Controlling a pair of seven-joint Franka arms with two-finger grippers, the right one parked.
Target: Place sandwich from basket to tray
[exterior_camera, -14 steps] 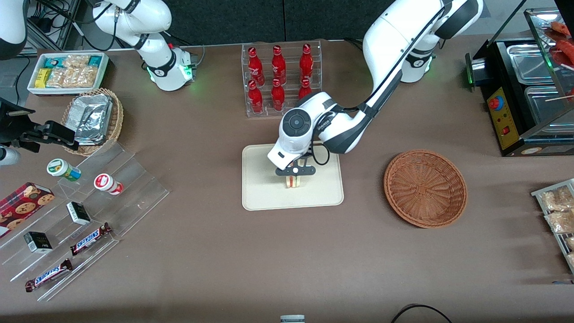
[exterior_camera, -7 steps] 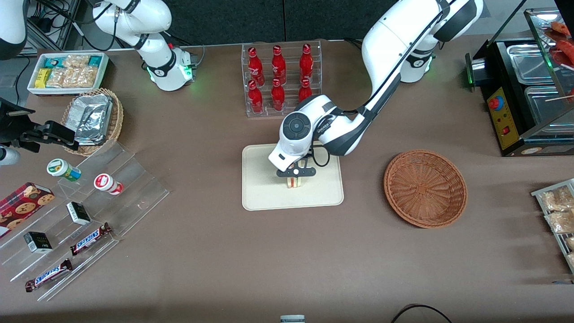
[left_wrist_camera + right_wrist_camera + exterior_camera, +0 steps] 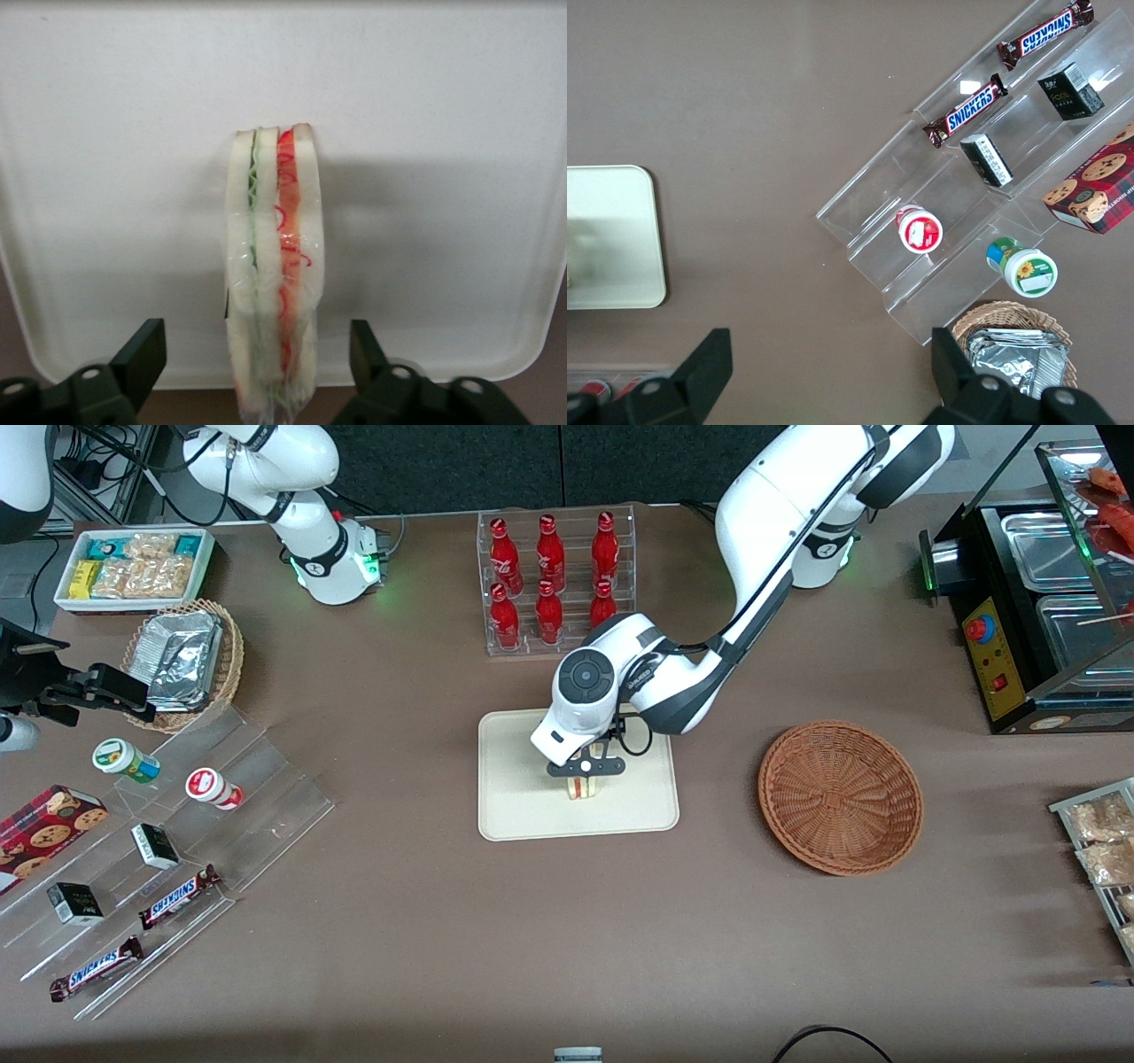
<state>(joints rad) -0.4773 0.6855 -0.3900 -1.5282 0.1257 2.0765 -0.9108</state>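
The sandwich (image 3: 582, 788) stands on its edge on the cream tray (image 3: 514, 797), near the tray's middle. The left wrist view shows its white bread with red and green filling layers (image 3: 270, 266) wrapped in clear film, resting on the tray (image 3: 133, 177). My gripper (image 3: 583, 773) hangs just above it, open, one finger (image 3: 146, 354) on each side with a gap between each finger and the bread. The reddish-brown wicker basket (image 3: 840, 797) lies beside the tray toward the working arm's end, with nothing in it.
A clear rack of red bottles (image 3: 554, 580) stands farther from the camera than the tray. Toward the parked arm's end are a tiered acrylic stand with snacks (image 3: 177, 824), a tan basket of foil packets (image 3: 186, 660) and a white bin (image 3: 133, 567). A food warmer (image 3: 1045, 602) sits at the working arm's end.
The wrist has shifted only slightly over the tray. The sandwich stays in the same spot on the tray under the gripper.
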